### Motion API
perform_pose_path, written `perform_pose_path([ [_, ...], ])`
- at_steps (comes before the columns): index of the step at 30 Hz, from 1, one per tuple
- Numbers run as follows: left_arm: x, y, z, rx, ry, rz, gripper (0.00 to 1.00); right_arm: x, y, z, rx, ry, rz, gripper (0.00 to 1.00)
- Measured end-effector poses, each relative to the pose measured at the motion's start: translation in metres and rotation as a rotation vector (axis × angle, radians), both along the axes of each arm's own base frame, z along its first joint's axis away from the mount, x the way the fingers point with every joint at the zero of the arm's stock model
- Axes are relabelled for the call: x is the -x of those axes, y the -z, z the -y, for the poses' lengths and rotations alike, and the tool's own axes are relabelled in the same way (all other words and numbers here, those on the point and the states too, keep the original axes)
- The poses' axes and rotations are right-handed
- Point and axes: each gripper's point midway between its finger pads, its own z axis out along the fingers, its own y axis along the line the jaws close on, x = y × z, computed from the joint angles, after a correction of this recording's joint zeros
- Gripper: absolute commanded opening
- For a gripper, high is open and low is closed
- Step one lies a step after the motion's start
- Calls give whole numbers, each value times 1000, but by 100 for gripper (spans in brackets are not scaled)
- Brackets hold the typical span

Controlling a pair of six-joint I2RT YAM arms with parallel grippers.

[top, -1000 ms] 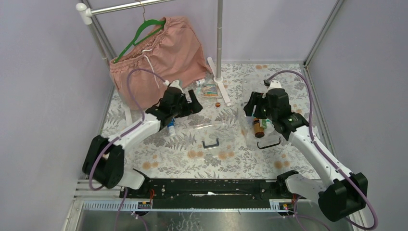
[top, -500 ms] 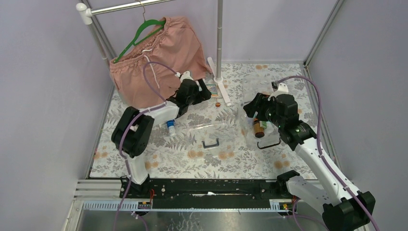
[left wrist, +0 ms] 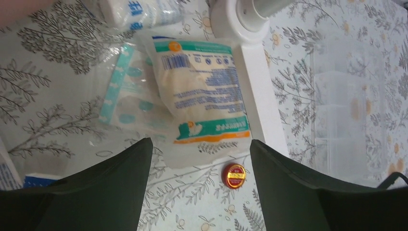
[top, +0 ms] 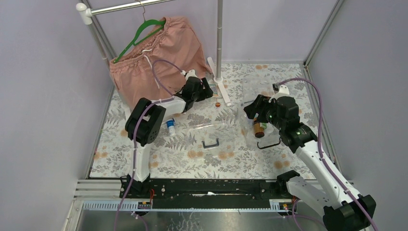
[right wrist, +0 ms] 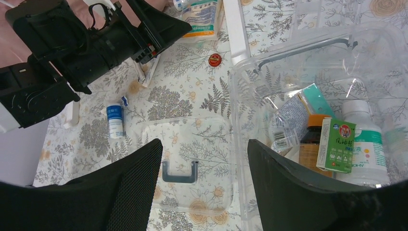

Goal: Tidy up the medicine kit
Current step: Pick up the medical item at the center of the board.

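Four items at least sit in the clear box [right wrist: 236, 144] to my right: brown bottle [right wrist: 312, 144], green carton [right wrist: 337, 144], white bottle [right wrist: 365, 139], patterned sachet [right wrist: 288, 115]. Out on the bench [top: 192, 159]: gauze packet [left wrist: 202, 91], flat sachets [left wrist: 126, 91], white roll [left wrist: 139, 12], red tin [left wrist: 234, 175], blue-label bottle [right wrist: 114, 121]. Lid [right wrist: 192, 137] off, flat beside the box. My left tool [left wrist: 199, 147] is spread, empty, above the gauze packet; my right tool [right wrist: 204, 149] is spread, empty, above box and lid. Judged roughly half packed
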Motion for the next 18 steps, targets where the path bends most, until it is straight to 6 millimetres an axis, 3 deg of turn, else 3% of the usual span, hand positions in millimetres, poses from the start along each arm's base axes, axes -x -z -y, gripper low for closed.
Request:
perform_pose_path([
  [7, -23, 6, -18, 7, -39, -2, 78, 0, 2, 0, 1, 0, -3, 73],
  [12, -31, 12, -22, 18, -34, -10, 68, 0, 3, 0, 3, 0, -9, 73],
  [18, -27, 18, -11, 48, 26, -28, 52, -1, 5, 0, 7, 0, -14, 74],
])
